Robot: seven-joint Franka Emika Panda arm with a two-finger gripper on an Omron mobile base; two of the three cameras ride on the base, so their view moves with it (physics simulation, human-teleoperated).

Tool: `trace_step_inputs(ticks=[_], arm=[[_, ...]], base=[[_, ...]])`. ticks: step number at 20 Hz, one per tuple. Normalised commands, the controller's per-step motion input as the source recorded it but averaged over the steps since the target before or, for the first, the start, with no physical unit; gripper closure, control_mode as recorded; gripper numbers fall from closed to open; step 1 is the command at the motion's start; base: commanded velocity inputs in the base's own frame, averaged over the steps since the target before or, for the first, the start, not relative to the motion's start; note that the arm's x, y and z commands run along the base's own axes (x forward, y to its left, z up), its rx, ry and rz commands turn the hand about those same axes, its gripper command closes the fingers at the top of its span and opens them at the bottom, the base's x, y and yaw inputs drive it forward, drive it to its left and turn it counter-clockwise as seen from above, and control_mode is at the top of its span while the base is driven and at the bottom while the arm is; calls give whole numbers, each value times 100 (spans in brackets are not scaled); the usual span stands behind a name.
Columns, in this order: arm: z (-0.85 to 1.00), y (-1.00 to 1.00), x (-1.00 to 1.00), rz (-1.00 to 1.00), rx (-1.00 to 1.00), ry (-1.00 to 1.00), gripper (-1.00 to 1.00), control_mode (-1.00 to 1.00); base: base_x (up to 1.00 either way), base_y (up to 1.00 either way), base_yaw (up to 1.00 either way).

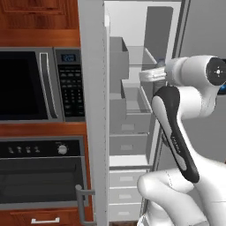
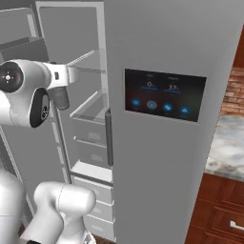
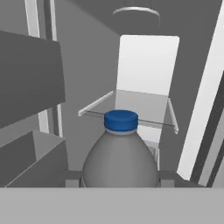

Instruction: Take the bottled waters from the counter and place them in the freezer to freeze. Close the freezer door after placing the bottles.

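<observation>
While my claw (image 3: 120,177) grips the grey bottle (image 3: 120,159) (blue cap up), the freezer (image 1: 132,110) gapes ahead, its glass shelf (image 3: 131,111) at twelve o'clock. Placing it remains, I judge, then closing the freezer door (image 1: 93,110).

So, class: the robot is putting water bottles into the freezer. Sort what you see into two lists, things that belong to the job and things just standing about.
Belongs to the job:
bottle, held by the gripper
freezer
freezer door

Just standing about:
counter
microwave
oven
dispenser screen
</observation>
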Motion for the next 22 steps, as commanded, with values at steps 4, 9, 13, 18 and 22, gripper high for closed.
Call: trace_step_inputs(ticks=[4, 9, 13, 18, 22], arm=[[22, 0, 46, 2, 0, 0, 100, -100], [8, -1, 51, 0, 1, 1, 100, -100], [0, 0, 46, 0, 1, 0, 100, -100], [0, -1, 51, 0, 0, 0, 100, -100], [1, 0, 49, -1, 1, 0, 100, -100]], base=[[0, 0, 0], [0, 0, 0], [0, 0, 0], [0, 0, 0], [0, 0, 0]])
